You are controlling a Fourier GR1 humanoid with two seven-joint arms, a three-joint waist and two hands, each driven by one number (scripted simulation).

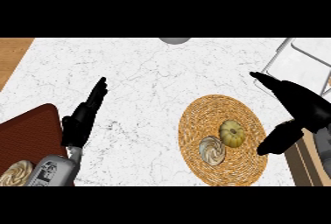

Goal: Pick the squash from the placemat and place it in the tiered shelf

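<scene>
Head view, entry, counter seen from steeply above.

**Q:** Where is the squash?

**R:** The squash [232, 132], yellow-green and ribbed, lies on the round woven placemat [194, 131], right of the mat's centre. A pale swirled cupcake [212, 150] sits just beside it, lower left, on the same mat.

**Q:** Right hand?

**R:** The right hand [298, 105] hovers at the mat's right edge. Fingers are spread and released, one pointing up-left, the thumb [279, 138] angled down near the squash but apart from it. It grasps nothing.

**Q:** Left hand?

**R:** The left hand [82, 118] shows at the left over the white marble counter [142, 74], fingers straight and up, holding nothing, resting.

**Q:** Shelf?

**R:** The tiered shelf [298, 59], light metal frame, occupies the upper right corner, behind the right hand.

**Q:** Other items?

**R:** A dark brown mat [29, 131] at lower left carries a second cupcake [16, 173]. A grey round object [174, 40] is cut off by the top edge; I cannot tell what it is.
</scene>
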